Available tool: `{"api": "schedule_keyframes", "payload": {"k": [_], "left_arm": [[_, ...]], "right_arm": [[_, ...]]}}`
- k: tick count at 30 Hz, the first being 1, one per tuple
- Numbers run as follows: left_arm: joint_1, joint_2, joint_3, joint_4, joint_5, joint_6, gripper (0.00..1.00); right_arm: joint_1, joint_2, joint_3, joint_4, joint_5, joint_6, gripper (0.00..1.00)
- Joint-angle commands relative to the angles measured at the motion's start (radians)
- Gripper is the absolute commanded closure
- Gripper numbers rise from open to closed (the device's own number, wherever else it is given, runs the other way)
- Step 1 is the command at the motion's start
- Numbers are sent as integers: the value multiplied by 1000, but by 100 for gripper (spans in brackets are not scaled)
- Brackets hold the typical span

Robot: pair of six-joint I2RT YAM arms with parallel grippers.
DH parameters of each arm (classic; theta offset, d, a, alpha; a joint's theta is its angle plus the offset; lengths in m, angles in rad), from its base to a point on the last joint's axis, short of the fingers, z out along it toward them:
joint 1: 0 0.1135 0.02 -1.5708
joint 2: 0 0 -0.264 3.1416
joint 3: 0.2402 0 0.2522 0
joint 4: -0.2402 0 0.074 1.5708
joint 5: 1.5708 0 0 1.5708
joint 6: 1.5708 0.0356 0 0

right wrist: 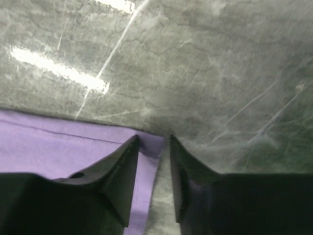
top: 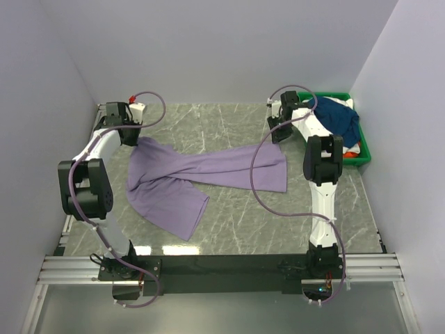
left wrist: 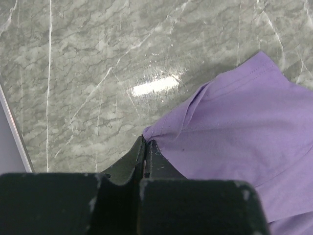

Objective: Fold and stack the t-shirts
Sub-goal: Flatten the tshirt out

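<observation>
Shirts are in two places in the overhead view. A purple shirt (top: 208,170) lies stretched across the middle of the grey marbled table (top: 208,118), with one end bunched at the far left and a sleeve or flap spread toward the near left. A navy shirt (top: 338,117) is heaped in a green bin (top: 364,157) at the far right corner, on top of white and orange clothes (top: 352,148). The left claw (top: 134,139) is raised above the table, holding up the far left end of the purple shirt. The right claw (top: 279,136) is down at the shirt's far right corner, just beside the bin.

From the left wrist, the left claw (left wrist: 145,147) has its two dark fingers pressed together with no gap. Their tips are pinched on a pointed corner of the purple shirt (left wrist: 234,142), which spreads away to the right. Bare table (left wrist: 73,73) fills the rest of the view.

From the right wrist, the right claw (right wrist: 153,144) stands narrowly apart, low over the table (right wrist: 205,58). The corner of the purple shirt (right wrist: 49,152) reaches into the gap between the tips. One finger (right wrist: 120,169) lies over the cloth and the other is over bare table just past the shirt's edge. The fingers have not closed on the fabric.
</observation>
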Motion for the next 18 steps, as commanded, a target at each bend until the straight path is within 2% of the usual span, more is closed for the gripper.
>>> {"api": "schedule_keyframes", "payload": {"k": [1,2,3,4,11,18], "left_arm": [[6,4,51,4,6,-18,99],[4,8,59,1,12,-19,99],[6,10,62,-2,17,-24,99],[11,10,74,-11,25,-31,99],[69,-7,164,-62,127,-71,99],[126,-88,258,-117,242,-79,99]], "right_arm": [[-6,20,49,-38,-22,-5,68],[-6,20,55,-48,-41,-19,75],[-6,18,61,-57,-49,-20,95],[-10,11,60,-63,-51,-20,100],[-43,-162,-2,-52,-103,-27,100],[-53,-349,31,-129,-149,-43,100]]}}
